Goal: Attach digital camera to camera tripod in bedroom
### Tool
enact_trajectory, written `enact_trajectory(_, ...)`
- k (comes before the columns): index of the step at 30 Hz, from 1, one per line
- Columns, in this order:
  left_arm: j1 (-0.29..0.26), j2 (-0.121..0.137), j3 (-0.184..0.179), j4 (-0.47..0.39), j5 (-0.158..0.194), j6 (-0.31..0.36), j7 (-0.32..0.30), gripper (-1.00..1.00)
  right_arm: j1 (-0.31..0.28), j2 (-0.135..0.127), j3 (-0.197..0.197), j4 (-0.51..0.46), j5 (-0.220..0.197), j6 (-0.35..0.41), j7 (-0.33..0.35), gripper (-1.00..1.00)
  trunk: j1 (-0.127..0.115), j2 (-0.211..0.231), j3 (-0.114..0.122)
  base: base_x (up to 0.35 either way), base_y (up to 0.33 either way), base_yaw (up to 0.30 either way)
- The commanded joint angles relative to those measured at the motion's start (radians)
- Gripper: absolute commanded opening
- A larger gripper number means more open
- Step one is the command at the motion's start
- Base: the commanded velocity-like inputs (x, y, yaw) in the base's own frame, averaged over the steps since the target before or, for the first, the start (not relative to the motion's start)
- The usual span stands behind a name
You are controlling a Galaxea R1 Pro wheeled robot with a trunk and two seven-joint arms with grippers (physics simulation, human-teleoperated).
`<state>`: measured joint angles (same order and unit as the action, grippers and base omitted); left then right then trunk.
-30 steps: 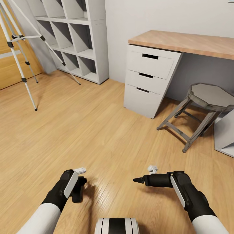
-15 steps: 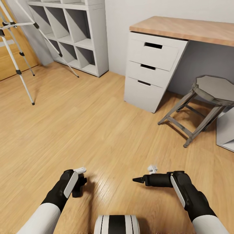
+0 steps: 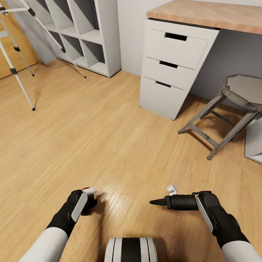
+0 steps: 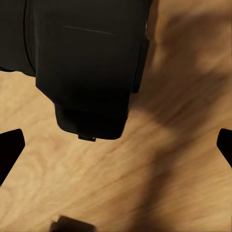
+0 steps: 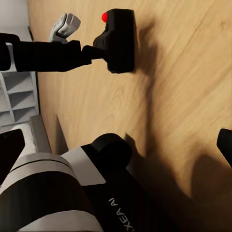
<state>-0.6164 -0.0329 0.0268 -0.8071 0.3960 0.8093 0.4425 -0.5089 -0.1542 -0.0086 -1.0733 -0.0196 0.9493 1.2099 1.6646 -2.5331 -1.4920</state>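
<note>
Carrying camera, view has dropped and swung; tripod drifting out upper left.

Left tool (image 3: 88, 203) clamps the digital camera (image 5: 117, 41), lower left. Right tool (image 3: 154, 201) looks wide open, empty, though hard to confirm. Camera tripod (image 3: 22, 54) legs upper left, beside shelving (image 3: 91, 32); desk (image 3: 203, 14) upper right. Approach unfinished.

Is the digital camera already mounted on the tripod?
No: the right wrist view shows the digital camera held at the left gripper low over the wood floor, while the camera tripod stands apart by the shelving.
</note>
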Motion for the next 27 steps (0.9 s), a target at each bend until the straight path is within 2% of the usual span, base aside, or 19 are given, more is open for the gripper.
enact_trajectory(1,0.0,-0.001,0.003,-0.001,0.01,0.002,0.008,1.0,0.0,-0.001,-0.001,0.0,-0.002,0.009,0.004,1.0,0.0,-0.001,-0.005,0.0,0.0,0.0)
enact_trajectory(12,0.0,-0.001,0.002,-0.001,0.01,0.002,0.009,1.0,0.0,-0.003,-0.001,0.001,-0.001,0.009,0.011,1.0,0.005,-0.003,-0.047,0.0,0.0,0.0)
enact_trajectory(27,0.0,-0.001,0.002,-0.001,0.01,0.002,0.01,1.0,0.0,-0.004,-0.001,0.001,-0.005,0.009,0.011,1.0,0.005,-0.003,-0.047,0.0,0.0,0.0)
